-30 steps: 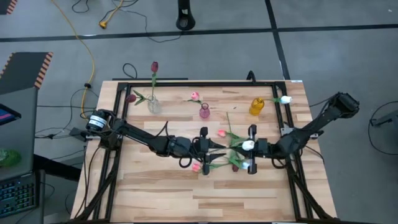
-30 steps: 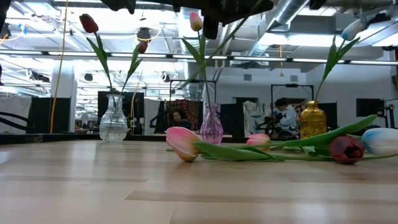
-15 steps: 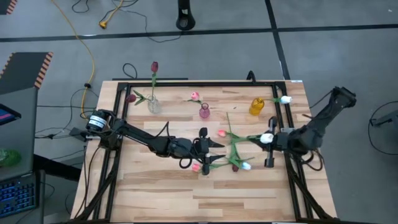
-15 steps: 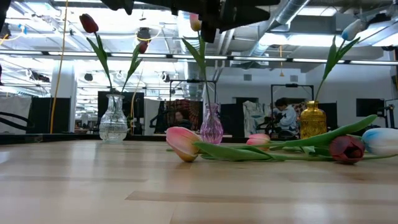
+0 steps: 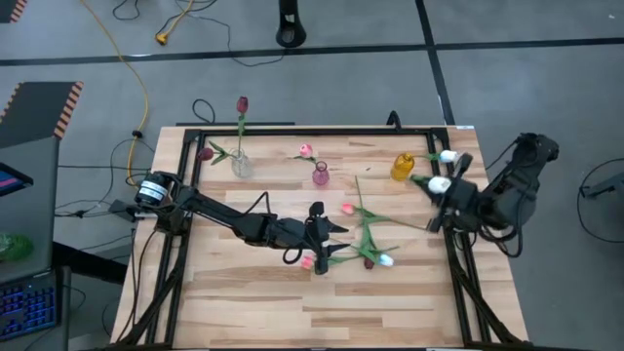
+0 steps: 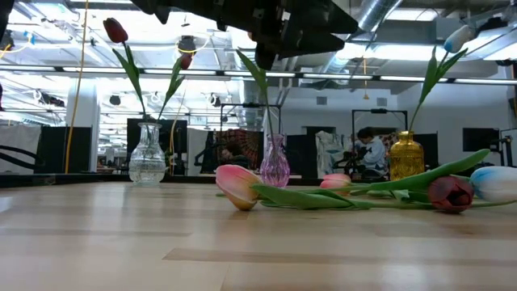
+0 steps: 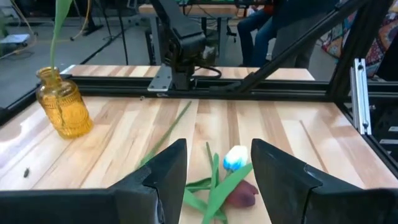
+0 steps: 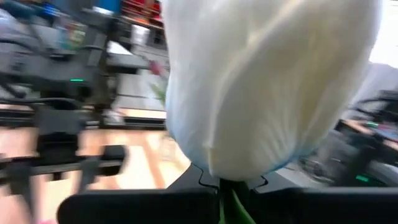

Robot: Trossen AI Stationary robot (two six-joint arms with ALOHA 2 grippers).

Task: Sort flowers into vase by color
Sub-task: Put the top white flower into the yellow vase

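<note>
My right gripper (image 5: 446,195) is up near the table's right edge, beside the yellow vase (image 5: 403,166), shut on a white tulip (image 5: 439,183). That vase holds another white tulip (image 5: 447,156). The clear vase (image 5: 241,164) holds dark red tulips, and the purple vase (image 5: 320,175) holds a pink one (image 5: 305,150). Two pink tulips (image 5: 308,261) (image 5: 346,208), a dark red one (image 5: 368,261) and a white one (image 5: 385,259) lie flat mid-table. My left gripper (image 7: 217,174) hovers open above them, its fingers framing the white head (image 7: 235,157). My right gripper pinches the white tulip's green stem (image 8: 229,200) between its two fingers, right below the head. The white head (image 8: 261,81) sticks out past the fingertips. The flower is lifted clear of the table; the rest of its stem I cannot follow.
A black metal frame (image 5: 292,132) runs around the wooden tabletop (image 5: 244,292). The near half of the table is bare wood. People sit in the room beyond the far edge (image 6: 367,149).
My right gripper has risen from the loose flowers mid-table and swung toward the right edge and the yellow vase, rolling as it went. The white tulip has come up clear of the table with it. My left gripper has tipped slightly downward.
</note>
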